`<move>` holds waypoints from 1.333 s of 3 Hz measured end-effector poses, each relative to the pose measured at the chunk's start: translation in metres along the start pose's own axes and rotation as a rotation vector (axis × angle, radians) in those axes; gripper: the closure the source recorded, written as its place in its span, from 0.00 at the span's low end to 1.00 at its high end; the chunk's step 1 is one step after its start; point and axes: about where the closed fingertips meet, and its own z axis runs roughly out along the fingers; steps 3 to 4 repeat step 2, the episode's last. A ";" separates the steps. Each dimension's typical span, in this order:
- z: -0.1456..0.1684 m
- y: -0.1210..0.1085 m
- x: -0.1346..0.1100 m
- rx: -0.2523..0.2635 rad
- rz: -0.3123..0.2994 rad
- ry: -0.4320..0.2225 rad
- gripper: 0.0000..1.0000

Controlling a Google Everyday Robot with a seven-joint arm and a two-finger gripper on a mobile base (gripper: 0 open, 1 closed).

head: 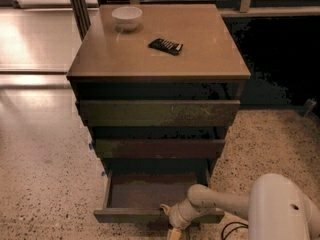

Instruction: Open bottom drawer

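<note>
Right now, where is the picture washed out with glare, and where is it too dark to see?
Camera view: glare whitens the floor at left; the area right of the cabinet is near black; shadow fills the bottom drawer; the pale gripper sits at its front edge, low in the frame.

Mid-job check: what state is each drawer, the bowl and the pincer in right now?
bottom drawer: pulled well out, tray exposed.
middle drawer: no tray showing.
top drawer: no tray showing.
bowl: upright on the cabinet top, back left.
dark flat object: lying flat on the cabinet top, apart from the bowl.
pincer: low, at the bottom drawer's front edge, right of centre.
</note>
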 end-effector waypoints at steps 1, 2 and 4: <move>0.004 0.019 -0.003 -0.021 0.025 -0.022 0.00; 0.004 0.019 -0.003 -0.021 0.025 -0.022 0.00; 0.004 0.019 -0.003 -0.021 0.025 -0.022 0.00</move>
